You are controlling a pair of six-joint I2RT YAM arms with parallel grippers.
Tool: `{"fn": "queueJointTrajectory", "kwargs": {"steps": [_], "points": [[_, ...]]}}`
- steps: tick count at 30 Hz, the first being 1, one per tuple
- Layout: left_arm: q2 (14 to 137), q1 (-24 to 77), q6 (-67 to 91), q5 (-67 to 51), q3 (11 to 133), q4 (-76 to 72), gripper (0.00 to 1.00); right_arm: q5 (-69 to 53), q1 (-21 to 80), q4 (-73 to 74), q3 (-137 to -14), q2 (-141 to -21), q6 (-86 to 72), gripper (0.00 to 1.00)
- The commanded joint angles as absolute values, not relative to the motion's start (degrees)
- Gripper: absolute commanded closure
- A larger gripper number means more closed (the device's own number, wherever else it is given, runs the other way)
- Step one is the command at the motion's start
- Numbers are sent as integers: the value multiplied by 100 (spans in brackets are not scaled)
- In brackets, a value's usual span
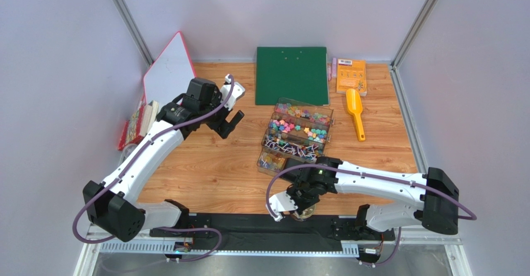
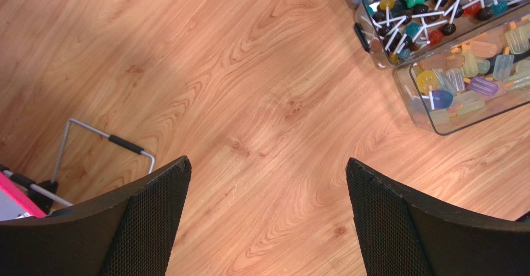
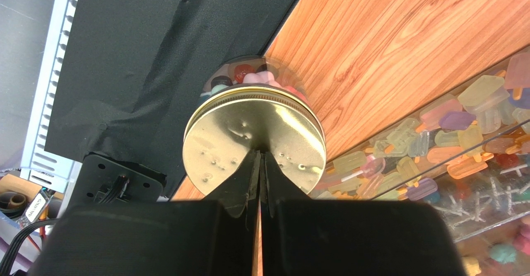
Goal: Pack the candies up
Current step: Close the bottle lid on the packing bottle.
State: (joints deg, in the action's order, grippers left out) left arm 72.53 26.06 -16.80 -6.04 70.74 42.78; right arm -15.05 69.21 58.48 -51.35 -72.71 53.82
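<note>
Right wrist view: the right gripper (image 3: pixel 259 156) is seen with its fingers pressed together and nothing pinched between them. The tips lie over the gold lid (image 3: pixel 211 139) of a glass jar (image 3: pixel 281 72); whether the lid is actually touched cannot be told. Some candies (image 3: pixel 246 75) are seen through the glass under the lid. Many more are sorted in the clear box (image 2: pixel 413 111) just beyond the jar on the far side.

The jar is placed at the near edge of the table (image 2: pixel 186 71), where the wood meets the black strip (image 3: pixel 155 52). If the lid is pressed off-centre by the closed tips, the jar could be tipped or slid off that near edge, and the candies would be spilled. It cannot be told whether the lid is seated; if it is not, a sideways push could knock it off. A far-side swing could also bring the wrist against the box.

The left gripper (image 2: pixel 267 167) is held spread wide and empty over bare wood at the far left, well apart from the jar, so the jar is not steadied by it. The yellow scoop (image 1: pixel 355 111) lies untouched at the far right.
</note>
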Motion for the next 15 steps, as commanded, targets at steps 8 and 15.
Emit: {"fn": "queueJointTrajectory", "kwargs": {"steps": [8, 15], "points": [[7023, 2566, -1643, -791, 7005, 4253, 1, -1029, 6891, 5800, -4983, -7163, 5432, 100], [6645, 2916, -1555, -1730, 6523, 4421, 30, -810, 5943, 5672, -6020, -6689, 4671, 100]]}}
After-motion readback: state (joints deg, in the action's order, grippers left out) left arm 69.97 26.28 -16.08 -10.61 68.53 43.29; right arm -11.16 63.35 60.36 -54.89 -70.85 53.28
